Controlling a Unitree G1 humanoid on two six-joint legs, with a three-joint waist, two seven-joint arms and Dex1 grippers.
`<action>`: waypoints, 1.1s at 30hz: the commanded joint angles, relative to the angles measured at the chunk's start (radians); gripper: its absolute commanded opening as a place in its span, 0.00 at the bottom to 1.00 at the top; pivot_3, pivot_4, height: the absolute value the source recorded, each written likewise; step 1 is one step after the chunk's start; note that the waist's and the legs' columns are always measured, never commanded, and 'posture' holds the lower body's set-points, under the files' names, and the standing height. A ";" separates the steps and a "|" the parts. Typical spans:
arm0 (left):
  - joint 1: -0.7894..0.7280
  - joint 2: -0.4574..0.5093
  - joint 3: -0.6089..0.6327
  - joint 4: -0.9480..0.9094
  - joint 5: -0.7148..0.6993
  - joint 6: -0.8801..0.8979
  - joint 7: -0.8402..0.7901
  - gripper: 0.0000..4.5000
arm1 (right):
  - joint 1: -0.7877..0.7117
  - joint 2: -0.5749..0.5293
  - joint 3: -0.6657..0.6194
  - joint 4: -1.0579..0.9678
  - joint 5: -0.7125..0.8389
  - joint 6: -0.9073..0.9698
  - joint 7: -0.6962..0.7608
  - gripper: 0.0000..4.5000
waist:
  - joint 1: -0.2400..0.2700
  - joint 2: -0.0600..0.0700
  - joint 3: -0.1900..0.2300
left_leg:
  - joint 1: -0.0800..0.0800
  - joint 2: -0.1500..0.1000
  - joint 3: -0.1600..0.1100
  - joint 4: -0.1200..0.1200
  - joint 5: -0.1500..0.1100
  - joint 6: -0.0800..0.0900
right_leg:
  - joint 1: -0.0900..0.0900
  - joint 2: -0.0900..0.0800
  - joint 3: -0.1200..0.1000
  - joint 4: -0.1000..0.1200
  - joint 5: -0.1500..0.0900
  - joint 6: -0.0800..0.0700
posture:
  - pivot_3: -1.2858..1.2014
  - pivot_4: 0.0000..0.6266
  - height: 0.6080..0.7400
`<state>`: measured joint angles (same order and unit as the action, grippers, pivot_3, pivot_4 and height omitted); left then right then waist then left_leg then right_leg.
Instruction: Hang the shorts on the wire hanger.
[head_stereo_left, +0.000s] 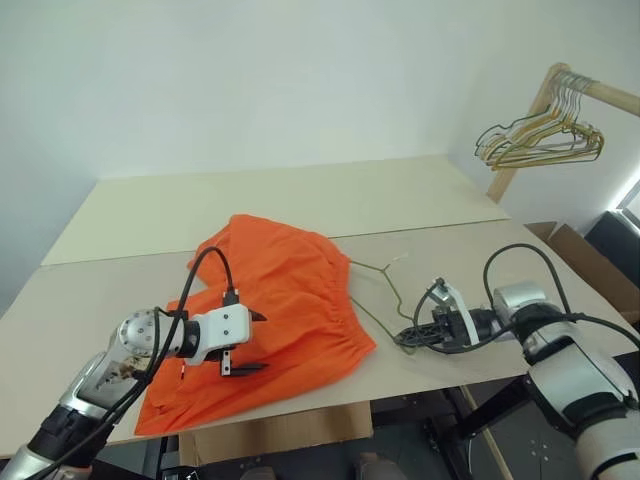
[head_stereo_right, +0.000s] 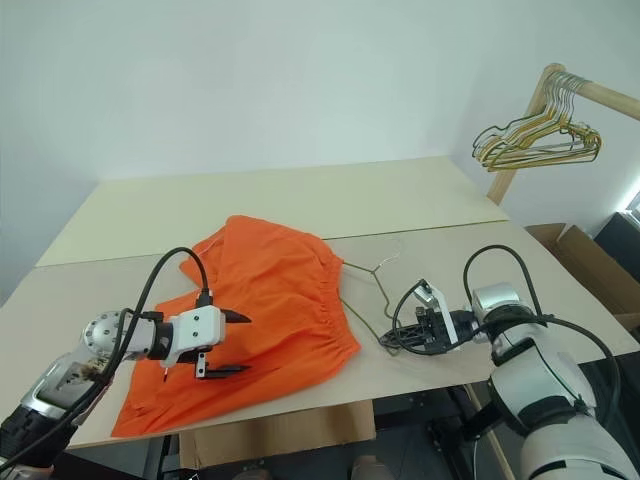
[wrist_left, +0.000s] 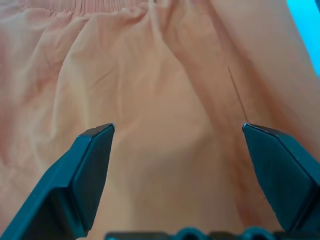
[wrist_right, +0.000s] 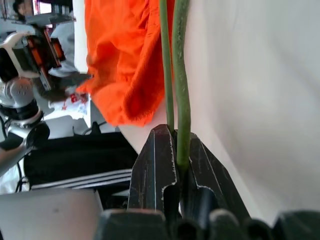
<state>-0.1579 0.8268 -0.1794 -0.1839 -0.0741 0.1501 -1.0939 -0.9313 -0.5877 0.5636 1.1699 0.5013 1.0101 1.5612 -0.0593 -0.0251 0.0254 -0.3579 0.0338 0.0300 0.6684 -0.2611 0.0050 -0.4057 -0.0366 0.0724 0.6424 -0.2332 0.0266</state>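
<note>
Left eye view: the orange shorts (head_stereo_left: 275, 315) lie spread flat on the pale worktop (head_stereo_left: 300, 200), long axis running from far edge to near edge, gathered waistband facing right. The wire hanger (head_stereo_left: 375, 290) lies partly inside that waistband, hook pointing away. The right hand (head_stereo_left: 405, 338) is clenched on its near corner. The left hand (head_stereo_left: 248, 343) hovers released over the shorts.
</note>
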 joint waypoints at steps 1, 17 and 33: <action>-0.015 0.002 0.006 -0.009 0.008 -0.016 0.007 0.99 | -0.052 0.021 -0.094 0.059 -0.058 -0.045 0.046 0.00 | 0.002 0.000 0.000 | 0.000 0.000 0.000 0.000 0.000 0.000 | 0.000 0.000 0.000 0.000 0.000 0.000 | 0.53 0.00 1.00; -0.074 -0.021 0.050 0.012 -0.049 -0.006 -0.003 0.99 | 0.031 0.074 -0.455 -0.070 -0.178 -0.583 -0.133 0.00 | 0.016 0.000 0.000 | -0.007 0.000 -0.001 0.000 0.000 0.000 | -0.005 0.000 -0.001 0.000 0.002 -0.002 | 0.52 0.00 1.00; -0.953 -0.088 0.084 0.889 -0.056 -0.254 -0.226 0.99 | 0.058 0.125 -0.431 -0.209 -0.369 -1.004 -0.235 0.00 | -0.004 0.000 0.000 | -0.014 -0.002 -0.001 0.002 0.000 -0.001 | -0.014 -0.001 -0.001 0.002 0.002 -0.003 | 0.52 0.00 1.00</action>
<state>-1.0633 0.7462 -0.0698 0.6109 -0.1660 -0.0212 -1.2675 -0.8458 -0.4646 0.1436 1.0043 0.1377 0.0444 1.3345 -0.0637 -0.0249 0.0254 -0.3721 0.0318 0.0287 0.6701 -0.2606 0.0045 -0.4196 -0.0374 0.0714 0.6446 -0.2309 0.0235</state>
